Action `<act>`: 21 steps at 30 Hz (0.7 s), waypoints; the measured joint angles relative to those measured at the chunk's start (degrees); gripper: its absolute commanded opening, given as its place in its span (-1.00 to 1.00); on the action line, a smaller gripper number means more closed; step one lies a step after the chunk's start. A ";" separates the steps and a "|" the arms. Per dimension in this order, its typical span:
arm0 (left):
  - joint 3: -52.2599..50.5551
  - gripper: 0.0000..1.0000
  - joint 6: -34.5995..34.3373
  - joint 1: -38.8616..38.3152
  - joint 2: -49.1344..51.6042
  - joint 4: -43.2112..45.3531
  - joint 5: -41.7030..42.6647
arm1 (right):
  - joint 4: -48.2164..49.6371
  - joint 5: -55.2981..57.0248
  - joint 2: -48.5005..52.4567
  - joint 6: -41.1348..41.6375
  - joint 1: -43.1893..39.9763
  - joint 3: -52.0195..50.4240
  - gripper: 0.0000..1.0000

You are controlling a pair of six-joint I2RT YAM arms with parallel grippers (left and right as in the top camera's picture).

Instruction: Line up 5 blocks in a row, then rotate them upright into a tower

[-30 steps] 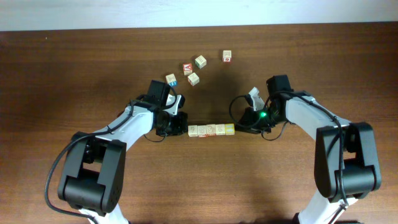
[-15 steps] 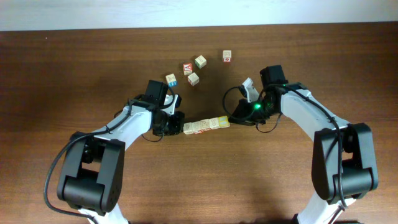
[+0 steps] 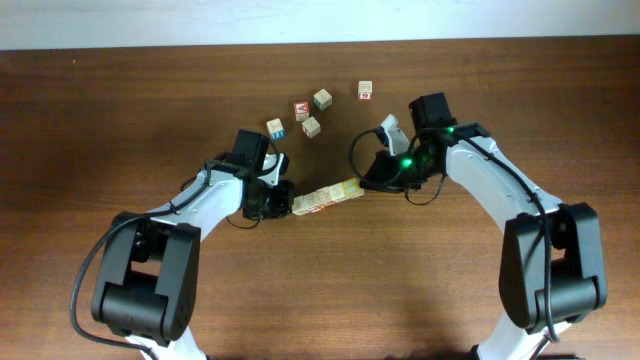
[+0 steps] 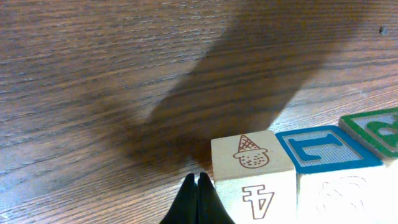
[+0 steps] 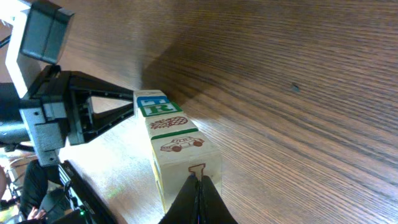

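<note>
The row of five blocks (image 3: 326,196), near the middle of the table (image 3: 330,300), had been swung from lying flat to a slant, its right end lifted off the table. It was pressed endwise between the left gripper (image 3: 288,205) and the right gripper (image 3: 364,185), both with jaws closed and nothing held between them. The rotation was judged to be under way but not complete.

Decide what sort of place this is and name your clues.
Probably a robotics lab or test bench: a left arm and right arm at a plain wooden table, with a row of small toy blocks between them.
</note>
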 measured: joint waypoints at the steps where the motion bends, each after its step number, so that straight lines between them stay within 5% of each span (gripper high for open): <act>1: 0.00 -1.00 0.00 0.04 0.00 0.00 -0.13 | -0.04 0.00 -0.20 0.00 0.17 0.00 -0.91; 21: 0.00 -1.00 0.00 0.33 0.15 -0.02 -1.77 | -2.38 -0.20 -0.72 0.68 2.60 3.02 -0.92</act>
